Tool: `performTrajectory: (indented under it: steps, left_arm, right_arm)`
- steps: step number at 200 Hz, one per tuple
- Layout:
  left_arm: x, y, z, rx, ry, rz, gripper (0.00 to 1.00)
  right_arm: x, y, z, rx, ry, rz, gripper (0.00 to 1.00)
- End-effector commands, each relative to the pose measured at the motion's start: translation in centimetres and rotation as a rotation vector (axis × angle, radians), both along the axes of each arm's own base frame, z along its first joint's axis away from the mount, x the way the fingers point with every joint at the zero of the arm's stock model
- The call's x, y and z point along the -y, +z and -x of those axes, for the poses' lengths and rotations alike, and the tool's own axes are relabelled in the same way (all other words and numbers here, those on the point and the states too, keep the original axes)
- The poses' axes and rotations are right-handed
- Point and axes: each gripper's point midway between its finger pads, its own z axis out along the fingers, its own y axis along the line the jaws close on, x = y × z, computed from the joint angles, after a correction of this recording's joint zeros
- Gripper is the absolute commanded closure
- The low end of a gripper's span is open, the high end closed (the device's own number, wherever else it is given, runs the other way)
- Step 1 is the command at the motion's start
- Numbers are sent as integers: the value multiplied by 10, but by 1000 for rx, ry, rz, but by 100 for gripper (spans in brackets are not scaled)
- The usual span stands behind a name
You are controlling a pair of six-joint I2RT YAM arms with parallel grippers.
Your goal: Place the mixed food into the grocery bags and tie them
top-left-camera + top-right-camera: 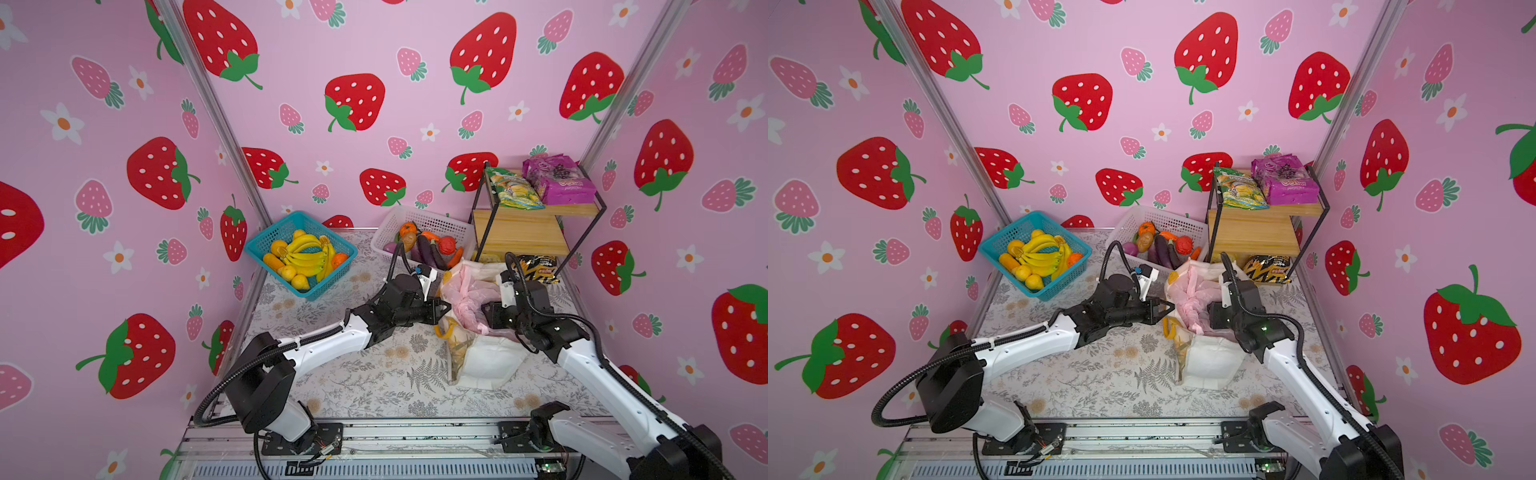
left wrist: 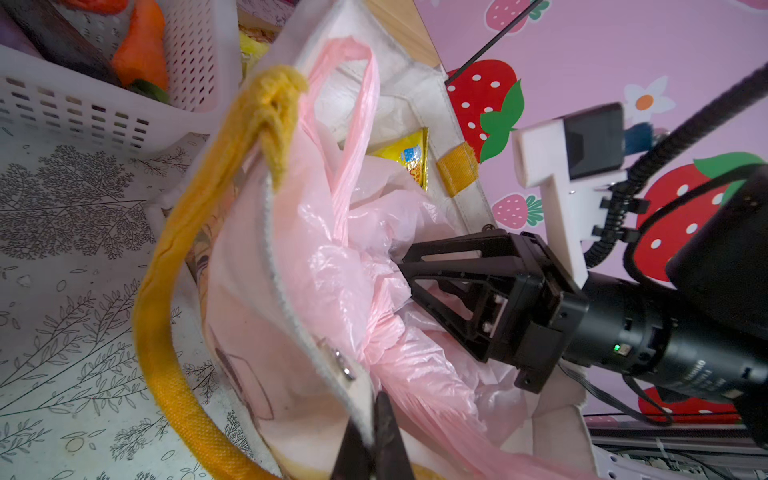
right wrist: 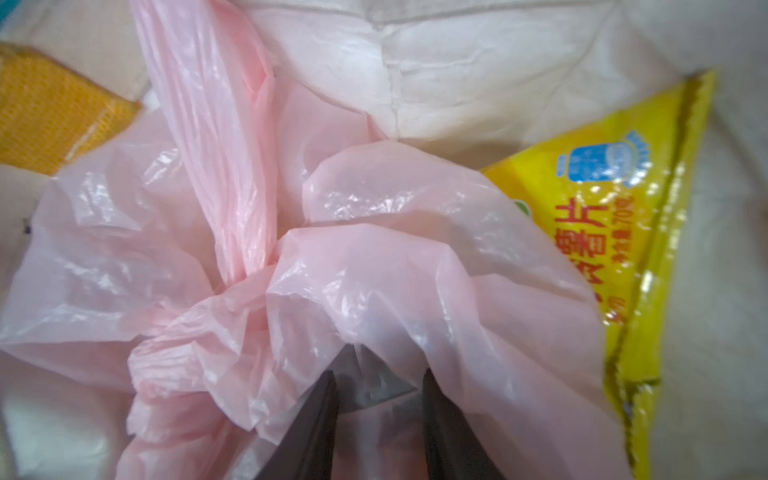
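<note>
In both top views a white fabric tote with yellow webbing handles (image 1: 490, 361) (image 1: 1208, 361) is seen standing on the right of the floral tabletop (image 1: 374, 374), just in front of a black wire shelf with wooden boards (image 1: 519, 232). A thin translucent pink plastic carrier bag (image 1: 469, 297) is stuffed into its mouth. The left gripper (image 1: 446, 309) is laid against the tote's left rim, while the right gripper (image 1: 484, 313) is buried in the pink film from the right, its fingertips hidden there. In the left wrist view the left gripper (image 2: 370, 415) is shown closed flat, with the tote's hemmed rim seemingly pinched between its fingers, and the right gripper (image 2: 405, 276) is seen with jaws partly apart among the folds. A yellow foil crisp packet (image 2: 405, 160) is lodged inside the tote, on the far side beside the pink bag. In the right wrist view the right gripper (image 3: 379, 374) is shown narrowly parted, with film draped over both tips; nothing can be seen clamped. The pink bag is judged feather-light, limp, slippery and easily torn, so it is best taken by its bunched loop handles (image 3: 216, 145) rather than by the loose body film. The tote is judged soft and floppy, with its hem the firmest hold.
</note>
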Motion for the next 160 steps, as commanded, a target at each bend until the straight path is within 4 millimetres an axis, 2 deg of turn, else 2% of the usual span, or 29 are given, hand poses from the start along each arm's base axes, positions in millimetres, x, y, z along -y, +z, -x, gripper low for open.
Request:
performTrajectory:
  steps: [1,18,30,36,39,49,76,116,131,160]
  left_arm:
    - [3,5,1,4,-24,-5,100]
    - [2,3,1,2,-24,-12,100]
    - [1,3,0,3,-19,-15,100]
    - [1,4,0,6,-20,-15,100]
    - [2,4,0,6,-21,-15,100]
    - [1,4,-1,8,-19,-17,100]
    - [0,2,-3,7,-16,-22,100]
    - [0,4,-5,10,-12,-21,100]
    - [0,6,-6,10,-13,-22,100]
    - [1,7,-6,10,-12,-21,100]
  right_arm:
    - [-11,-10,11,-73,70,-15,58]
    - [0,22,5,31,18,-1,52]
    - [3,49,8,104,11,-26,49]
    - [3,56,10,113,15,-32,44]
    - [4,67,14,140,18,-45,42]
    - [3,79,22,146,40,-50,37]
    - [-10,96,49,125,156,-84,26]
    - [-38,153,98,230,411,-283,23]
    - [-48,159,113,224,507,-336,23]
    - [-56,147,128,183,585,-342,24]
